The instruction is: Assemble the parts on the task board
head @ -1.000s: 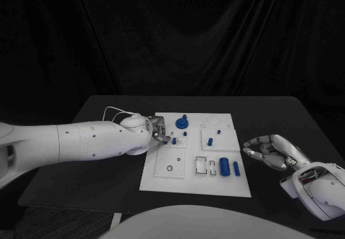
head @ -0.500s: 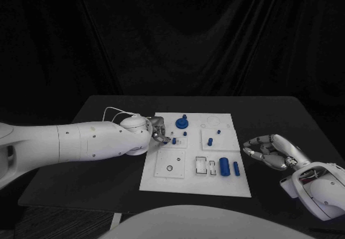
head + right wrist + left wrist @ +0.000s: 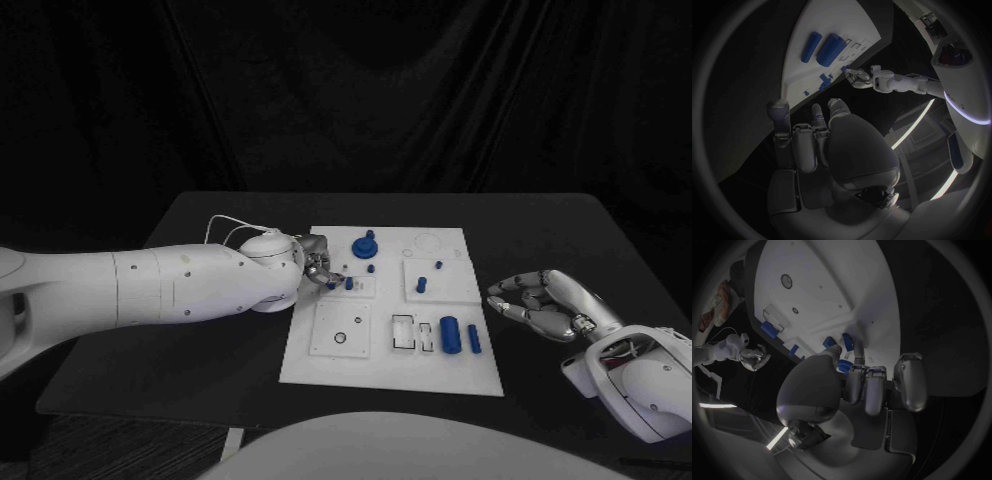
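Note:
The white task board [image 3: 325,358] lies mid-table. My left hand [image 3: 319,266] hovers over the board's left edge, its thumb and fingers pinching a small blue peg [image 3: 332,285] [image 3: 842,365]. Another short blue peg [image 3: 349,283] stands just beside it. A blue knob [image 3: 364,245] stands near the far edge, with small pegs [image 3: 421,284] in the middle. A thick blue cylinder [image 3: 450,335] [image 3: 831,48] and a thin one [image 3: 475,339] [image 3: 810,46] lie near the front right. My right hand [image 3: 541,305] hovers off the board to the right, fingers curled in, holding nothing.
The board [image 3: 842,285] has a round hole [image 3: 340,337] at the front left and two rectangular slots [image 3: 405,332] beside the cylinders. The black table [image 3: 216,350] spreads out around the board. A thin white cable [image 3: 224,220] loops above my left wrist.
My left hand's fingers have stayed at the board's left edge with the small peg. The right hand has not moved.

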